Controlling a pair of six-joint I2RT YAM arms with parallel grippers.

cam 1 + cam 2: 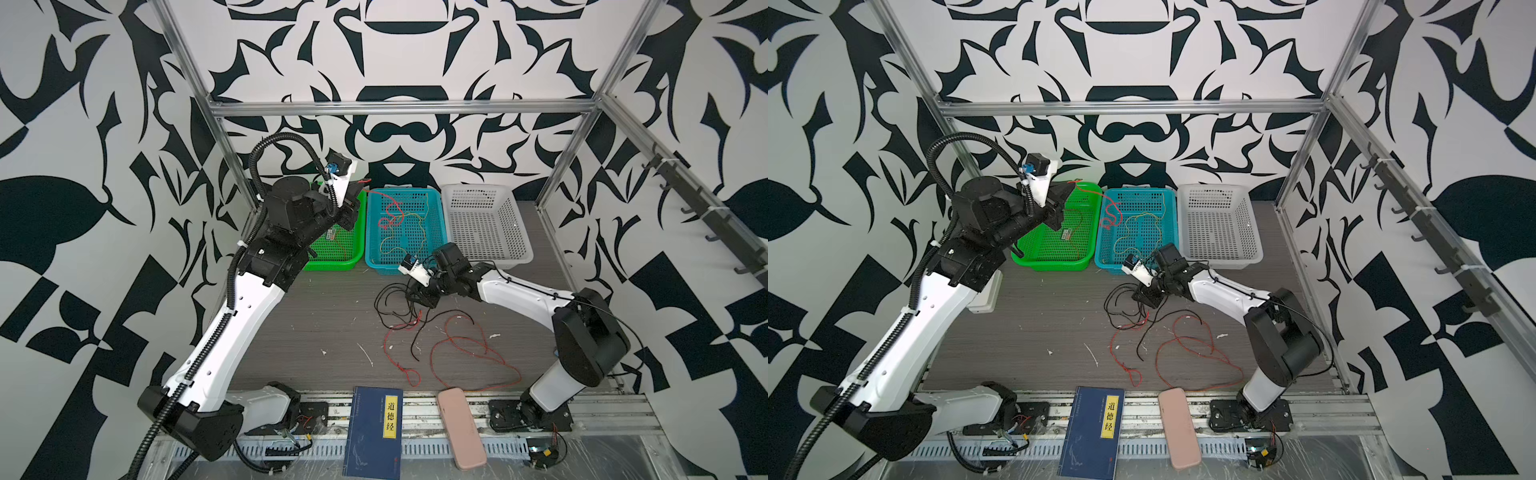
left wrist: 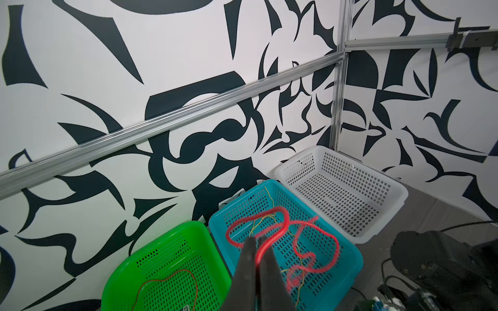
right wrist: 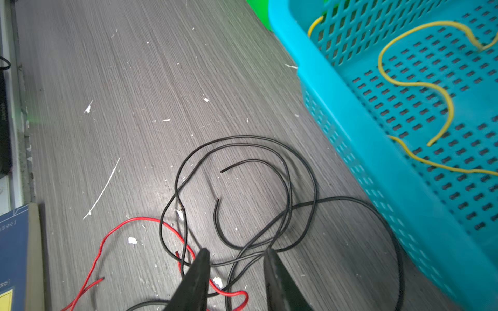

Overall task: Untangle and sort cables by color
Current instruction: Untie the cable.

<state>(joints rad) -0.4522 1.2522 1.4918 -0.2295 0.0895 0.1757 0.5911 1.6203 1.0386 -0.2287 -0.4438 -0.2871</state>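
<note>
Three baskets stand in a row at the back of the table [image 1: 328, 328]: left basket [image 1: 332, 264], middle basket [image 1: 372, 259], right basket [image 1: 521, 245]. In the left and middle ones lie cables [image 1: 390, 218]. A tangle [image 1: 405, 316] lies on the table before the middle basket. At the front edge, a book [image 1: 372, 440] lies left of a case [image 1: 461, 428].

Blue book [image 1: 365, 444]: the yellow label [image 1: 390, 417] on its cover reads 道德经, printed vertically. It is legible in both top views.

free: bare table [image 1: 324, 307] left of black cables [image 3: 242, 136] | blocked: blue basket [image 1: 380, 266] just beyond, book [image 1: 372, 432] at front
</note>
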